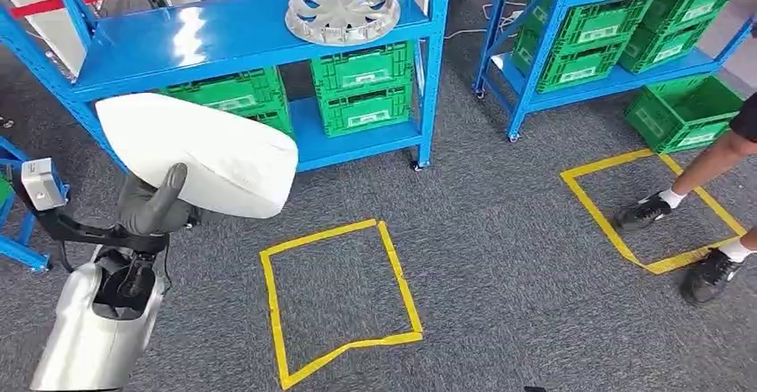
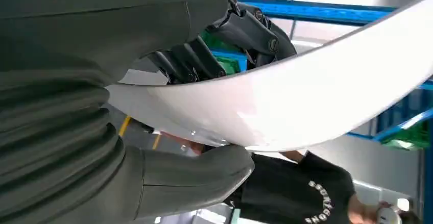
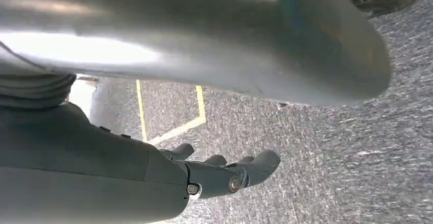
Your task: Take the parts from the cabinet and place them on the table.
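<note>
warehouse/workshop; blue steel shelving (image 1: pixel 223 30); green crates (image 1: pixel 361 88); yellow floor tape (image 1: pixel 339 303)

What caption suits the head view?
Left hand grips a white panel before blue shelving holding a silver hubcap.

The left hand (image 1: pixel 153 203) holds a large white curved panel (image 1: pixel 201 153) from below, thumb up against its near face. The panel is raised in front of the blue rack (image 1: pixel 223 30). On the rack's upper shelf lies a silver hubcap (image 1: pixel 343 8); beneath it green crates (image 1: pixel 361 87) sit stacked on the lower shelf. A second blue rack (image 1: pixel 607 26) with more green crates stands to the right. On the grey carpet, a yellow tape square (image 1: pixel 337 298) lies near the robot and another (image 1: pixel 650 209) to the right, where a person's shoes (image 1: pixel 678 240) stand, one inside it and one just outside.
</note>
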`<state>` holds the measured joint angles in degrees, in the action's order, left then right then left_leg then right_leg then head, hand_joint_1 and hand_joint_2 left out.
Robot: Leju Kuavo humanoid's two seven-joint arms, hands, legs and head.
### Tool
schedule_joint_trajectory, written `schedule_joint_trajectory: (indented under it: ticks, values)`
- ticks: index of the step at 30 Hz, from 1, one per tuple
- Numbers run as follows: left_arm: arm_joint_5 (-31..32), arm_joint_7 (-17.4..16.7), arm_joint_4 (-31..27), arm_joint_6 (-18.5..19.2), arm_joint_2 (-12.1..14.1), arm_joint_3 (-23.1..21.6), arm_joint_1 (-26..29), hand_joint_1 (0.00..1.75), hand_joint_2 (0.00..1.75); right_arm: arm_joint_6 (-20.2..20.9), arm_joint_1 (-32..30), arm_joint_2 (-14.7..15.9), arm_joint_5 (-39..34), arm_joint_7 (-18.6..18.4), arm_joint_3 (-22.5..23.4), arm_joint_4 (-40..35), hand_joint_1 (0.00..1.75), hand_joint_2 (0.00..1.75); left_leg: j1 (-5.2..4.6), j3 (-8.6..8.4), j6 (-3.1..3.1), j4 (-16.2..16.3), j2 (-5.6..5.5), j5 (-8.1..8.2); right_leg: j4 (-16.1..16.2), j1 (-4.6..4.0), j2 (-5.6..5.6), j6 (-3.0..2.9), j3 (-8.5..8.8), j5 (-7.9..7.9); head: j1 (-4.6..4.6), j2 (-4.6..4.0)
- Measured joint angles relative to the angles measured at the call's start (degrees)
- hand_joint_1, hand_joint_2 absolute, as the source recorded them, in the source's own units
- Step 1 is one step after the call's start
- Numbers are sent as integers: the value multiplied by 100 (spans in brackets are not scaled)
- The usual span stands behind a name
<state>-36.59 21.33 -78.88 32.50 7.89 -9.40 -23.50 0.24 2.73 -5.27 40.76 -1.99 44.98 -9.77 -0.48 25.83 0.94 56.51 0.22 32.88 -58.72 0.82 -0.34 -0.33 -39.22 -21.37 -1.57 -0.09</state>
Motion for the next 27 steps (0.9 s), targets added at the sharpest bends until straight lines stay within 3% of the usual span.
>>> schedule_joint_trajectory:
  ticks: [2,3,5,6,7,8,9,10,11,12,13,14,17,18,19,20,21,22,23,24,25,26,27]
  values:
    - [-2,4,0,-2,-2,0,-1,175,175,85,-11,0,-17,-4,2,0,0,0,-29,65,-99,-5,0,-94,68,10,3,86,-5,134,-31,0]
    - [0,4,4,-2,-18,-4,1,175,175,87,-24,2,-17,-4,7,0,0,0,40,116,-161,-47,22,-205,54,24,14,117,-42,133,-39,0]
    - [2,2,0,-20,-50,-9,-6,175,175,94,-40,-2,-24,-18,15,0,0,0,30,292,-260,-43,36,-360,-404,25,35,139,-203,-585,-9,0]
    - [6,2,2,-20,-63,-11,1,175,175,92,-40,-2,-24,-7,24,0,0,0,29,366,-257,-38,35,-438,-804,24,34,156,-294,-949,-9,0]
    - [7,2,2,-22,-72,-13,6,175,175,92,-35,2,-24,-7,31,0,0,0,26,468,-257,-27,36,-523,-1249,19,37,178,-379,-1207,-9,0]
    - [7,0,2,-22,-81,-13,10,175,175,92,-33,11,-24,-4,35,0,0,0,26,589,-250,-5,37,-606,-1613,19,36,197,-416,-1262,-9,0]
    - [7,0,2,-22,-87,-17,21,175,175,92,-35,15,-24,-4,35,0,0,0,30,705,-238,28,40,-673,-1774,24,35,207,-378,-1121,-7,0]
    - [9,0,2,-22,-90,-22,29,175,175,92,-36,15,-24,-4,37,0,0,0,42,832,-216,73,42,-730,-1709,30,34,218,-229,-886,-7,0]
    - [9,-2,4,-24,-90,-26,30,175,175,92,-36,17,-24,-4,37,0,0,0,54,959,-188,134,44,-778,-1428,38,34,224,36,-692,-7,0]
    - [9,-2,2,-26,-90,-26,28,175,175,92,-33,17,-26,-2,39,-2,0,0,66,1073,-158,202,45,-820,-966,50,33,228,407,-633,-7,0]
    - [9,-2,-6,-33,-94,-26,26,175,175,92,-19,17,-37,11,39,-2,0,0,65,1150,-120,282,48,-848,-460,66,39,230,765,-867,-4,0]
    - [9,0,-24,-37,-90,-26,26,175,175,94,-10,17,-48,20,41,-2,0,0,44,1227,-83,350,44,-871,-54,11,61,172,995,-1091,-8,0]
    - [24,-4,-18,-46,-101,-39,33,175,175,129,-11,17,-50,37,72,-2,0,0,50,1237,32,290,46,-1033,-106,-7,55,8,881,-1013,4,2]
    - [24,-7,-13,-68,-98,-44,44,175,175,157,-17,15,-50,46,87,0,0,0,63,1262,64,292,38,-1080,-59,31,29,-63,805,-918,2,0]
    - [24,-4,-11,-79,-92,-46,50,175,175,166,-4,15,-50,57,90,0,0,0,69,1326,97,372,20,-867,-50,33,9,-100,746,-872,-4,0]
    - [28,-11,-13,-83,-90,-52,48,175,175,186,2,17,-50,61,92,0,0,0,72,1406,119,594,10,-551,-39,34,18,-128,688,-807,-20,0]
    - [17,-2,-13,-83,-92,-57,45,175,175,199,0,20,-50,63,94,-2,0,0,81,1500,148,999,9,-195,-30,31,16,-136,608,-750,-22,2]
    - [-2,4,-13,-79,-94,-63,54,175,175,201,-3,22,-50,63,96,-2,0,0,81,1584,165,1397,10,57,-32,27,14,-135,532,-691,-20,0]
    - [-18,7,-11,-72,-94,-63,70,175,175,212,-6,22,-48,63,96,-2,0,0,81,1636,171,1750,10,156,-37,21,11,-135,458,-633,-22,0]
    - [-31,9,-11,-70,-94,-63,84,175,175,216,-10,22,-50,63,98,-2,0,0,81,1627,165,1985,9,48,-39,16,5,-134,375,-570,-22,0]
    - [-35,9,-11,-70,-94,-63,88,175,175,229,-11,22,-48,63,98,-2,0,0,78,1538,145,1980,5,-147,-43,7,1,-130,330,-516,-22,0]
    - [-42,11,-11,-68,-96,-68,88,175,175,238,-11,22,-48,63,98,-2,0,0,74,1311,111,1739,4,-371,-47,-3,0,-122,257,-453,-22,0]
    - [-52,11,-15,-68,-96,-68,87,175,175,251,-11,22,-40,65,101,-2,0,0,60,986,58,1321,4,-479,-45,-12,1,-113,209,-408,-22,0]
